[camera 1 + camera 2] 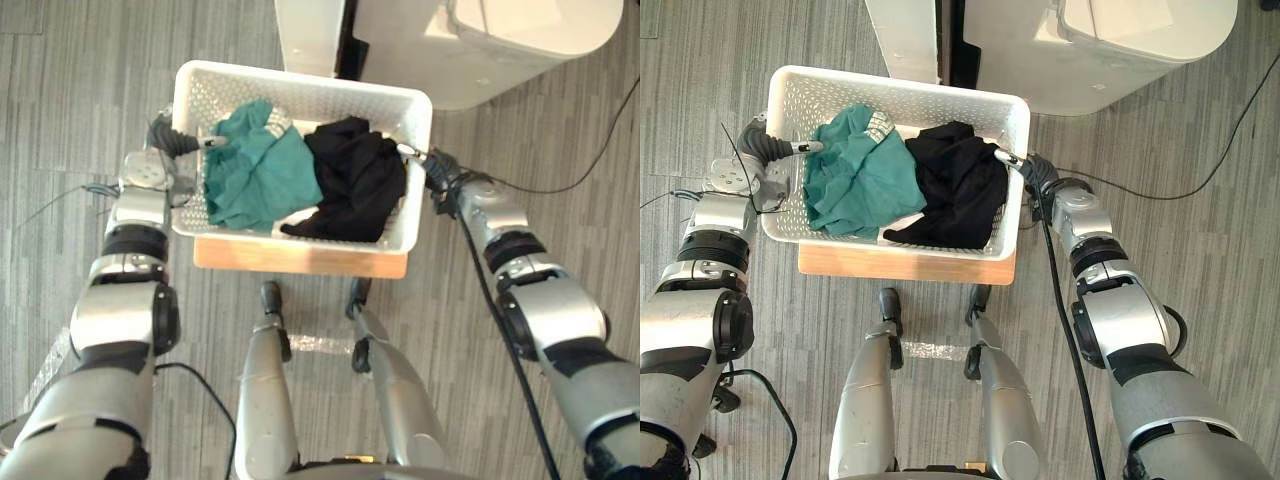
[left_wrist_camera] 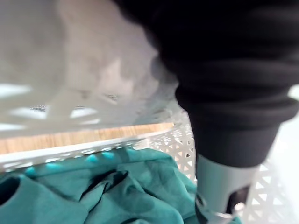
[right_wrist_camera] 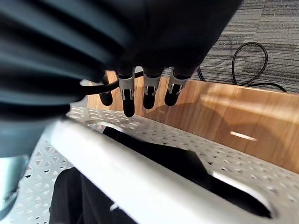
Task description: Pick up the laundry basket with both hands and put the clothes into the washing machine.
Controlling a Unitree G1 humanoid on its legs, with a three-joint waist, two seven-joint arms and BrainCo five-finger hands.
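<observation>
Looking down on a rectangular basket (image 1: 900,88) of white plastic, rounded at the corners and pierced all over with small holes. Resting flat on a smooth, pale wooden board (image 1: 905,265), just in front of the glossy white washer (image 1: 1120,50) with its softly curved shell. Holding two crumpled garments side by side and touching: soft teal cloth (image 1: 855,175) bunching in folds on the left, matte black cloth (image 1: 955,190) heaping on the right. Straddling the right rim with the right hand (image 1: 1025,168), curving the fingers (image 3: 127,95) down the outer wall and setting the thumb inside, only starting to close on the plastic between them. Reaching over the left rim with the left hand (image 1: 775,148), laying its thumb across onto the teal cloth; being unable to tell how far that hand is closing. Standing on grey carpet (image 1: 700,60) ribbed in fine stripes.
</observation>
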